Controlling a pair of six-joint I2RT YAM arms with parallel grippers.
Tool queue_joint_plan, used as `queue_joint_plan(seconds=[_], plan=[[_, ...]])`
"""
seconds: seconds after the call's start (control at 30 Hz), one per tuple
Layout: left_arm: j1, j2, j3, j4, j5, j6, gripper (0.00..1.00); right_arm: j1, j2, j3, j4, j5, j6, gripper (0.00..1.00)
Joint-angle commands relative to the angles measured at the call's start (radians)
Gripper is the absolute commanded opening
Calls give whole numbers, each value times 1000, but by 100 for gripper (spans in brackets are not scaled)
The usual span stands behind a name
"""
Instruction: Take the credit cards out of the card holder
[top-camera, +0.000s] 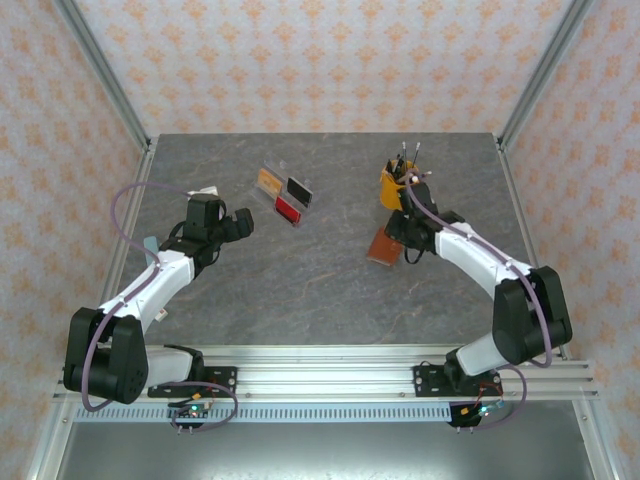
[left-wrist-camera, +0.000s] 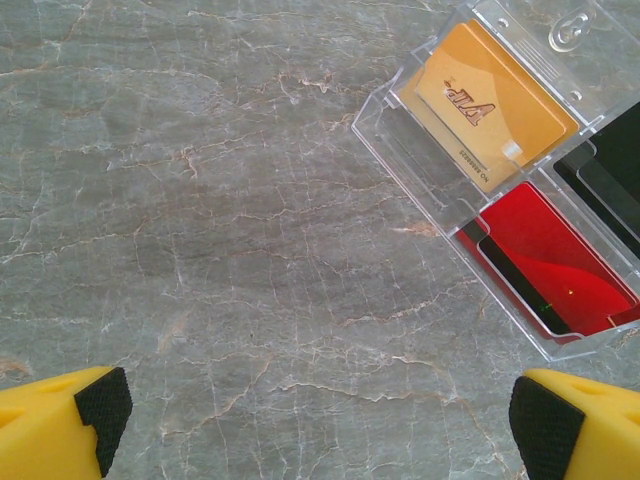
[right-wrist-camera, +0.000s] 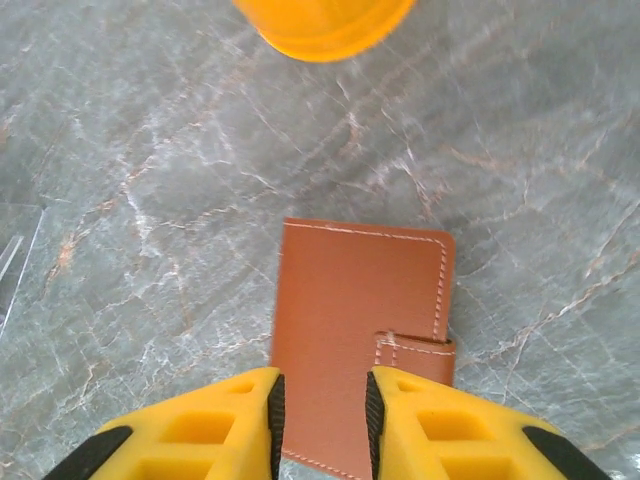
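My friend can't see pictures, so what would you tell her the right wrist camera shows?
The right gripper, its two yellow fingers a narrow gap apart, hangs over the near edge of a closed reddish-brown leather card holder lying flat on the grey marbled table. The edge of a round orange-yellow container shows at the top.

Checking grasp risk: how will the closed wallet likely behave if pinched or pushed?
The wallet lies flat and thin on the table, so its edge is probably hard to pinch; it would likely slide on the smooth stone. Its leather looks soft, so it may flex when lifted. The tab looks fastened, so it should stay shut.
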Motion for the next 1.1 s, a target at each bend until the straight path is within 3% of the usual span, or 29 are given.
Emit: queue_joint_plan(seconds=[0.0, 0.1, 0.23, 0.73, 1.07], plan=[[-5, 11, 6, 6, -1, -5, 100, 78, 25, 94, -217, 245, -70, 30], [-5, 12, 5, 2, -7, -6, 100, 136, 82, 152, -274, 342, -65, 28], [-6, 11, 7, -6, -11, -5, 100, 134, 114, 131, -237, 317, -16, 32], [-6, 40, 16, -15, -6, -2, 100, -105, 161, -136, 173, -153, 89, 50], [-6, 60, 18, -4, 34, -12, 100, -128, 198, -181, 334, -280, 107, 54]])
